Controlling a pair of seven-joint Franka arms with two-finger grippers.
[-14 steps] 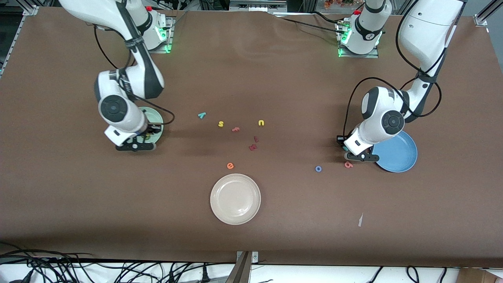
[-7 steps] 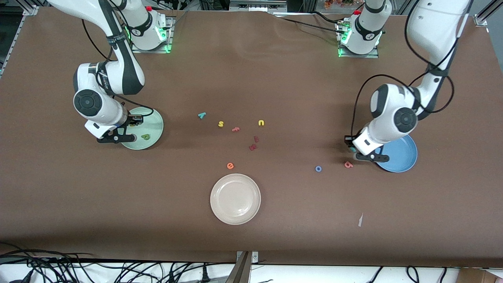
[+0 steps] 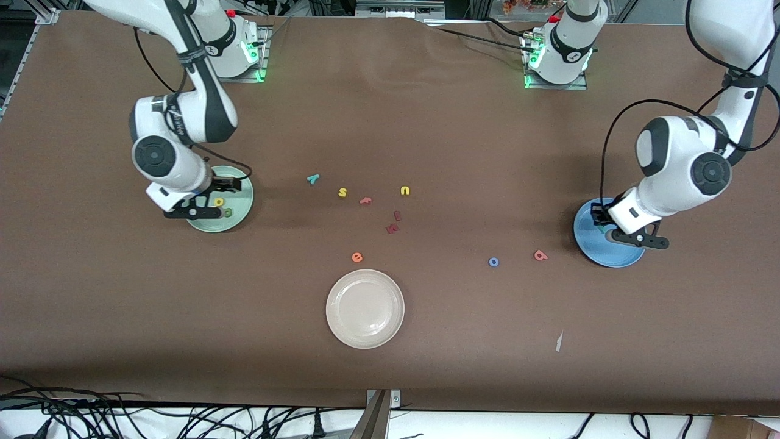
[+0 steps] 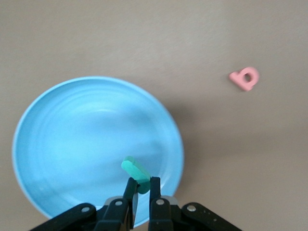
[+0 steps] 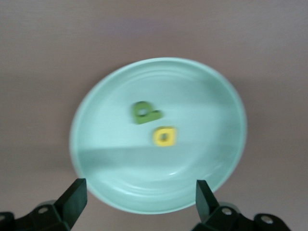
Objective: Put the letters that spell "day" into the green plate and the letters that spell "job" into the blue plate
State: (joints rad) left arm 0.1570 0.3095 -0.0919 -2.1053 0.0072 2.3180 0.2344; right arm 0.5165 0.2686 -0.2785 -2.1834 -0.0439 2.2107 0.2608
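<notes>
Since 1 second ago, both arms have shifted: the left gripper [image 3: 634,235] has travelled from the bare table beside the salmon "b" [image 3: 540,255] to a spot over the blue plate [image 3: 600,253], and the right gripper [image 5: 139,202] now hangs over the green plate [image 3: 239,213] with its jaws spread wide and empty. Below it, the yellow "a" [image 5: 164,136] and dark green "d" [image 5: 143,113] lie flat in that plate, just beside each other.

Clenched left jaws pinch the teal "j" [image 4: 135,170] by 1 end; its long axis sticks out at a slant from the fingertips, over the plate's inner edge.

Risk, as a judgement: released here, so close to the rim, the light foam letter could bounce onto the table.
</notes>
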